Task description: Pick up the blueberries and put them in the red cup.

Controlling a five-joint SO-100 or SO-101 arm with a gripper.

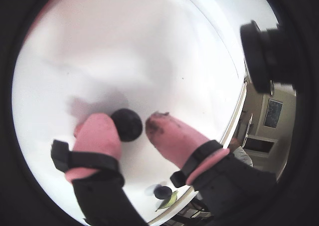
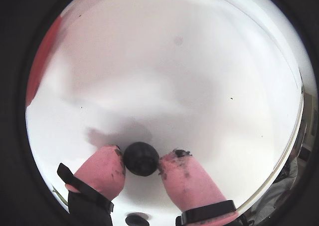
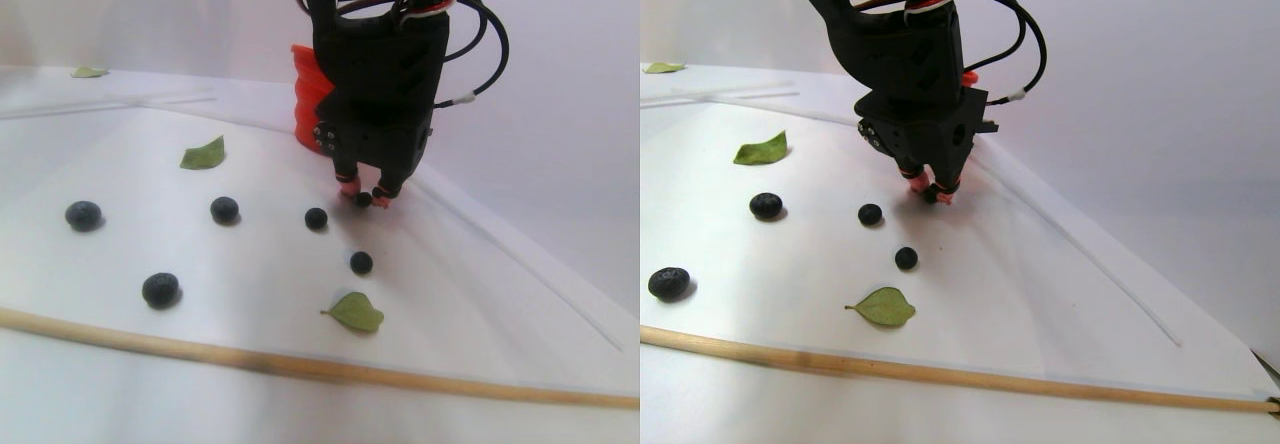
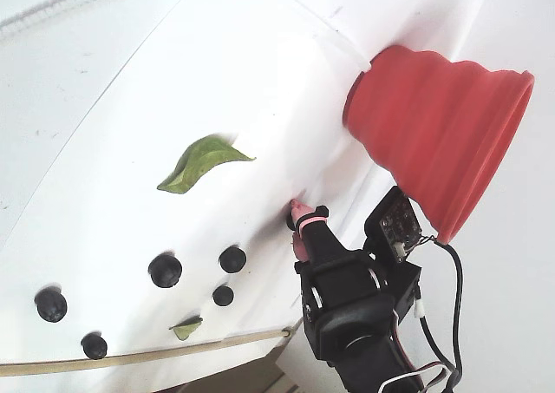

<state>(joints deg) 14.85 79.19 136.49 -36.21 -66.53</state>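
Fingertips come first: in both wrist views we see the gripper (image 2: 141,162) low over the white table (image 2: 189,76), its two pink fingers (image 1: 99,133) set narrow around one berry (image 2: 141,158). The berry sits squarely between them, round, so no long axis matters. In one wrist view both pads look to touch it; in the other the left pad touches while a thin gap shows on the right. We judge the jaws closing on it or just barely gripping, and cannot tell whether it is lifted or resting on the table. Farther out, five loose berries (image 3: 224,209) lie to the left of the gripper in the stereo pair view, well apart from it, with two leaves (image 3: 203,154) among them and a wooden stick (image 3: 300,366) along the near edge. Farthest, the cup (image 4: 442,133) stands just behind the arm (image 3: 380,74) in the stereo pair view. The coming move, as we judge it, turns on that: lift straight up, then carry back over the rim.
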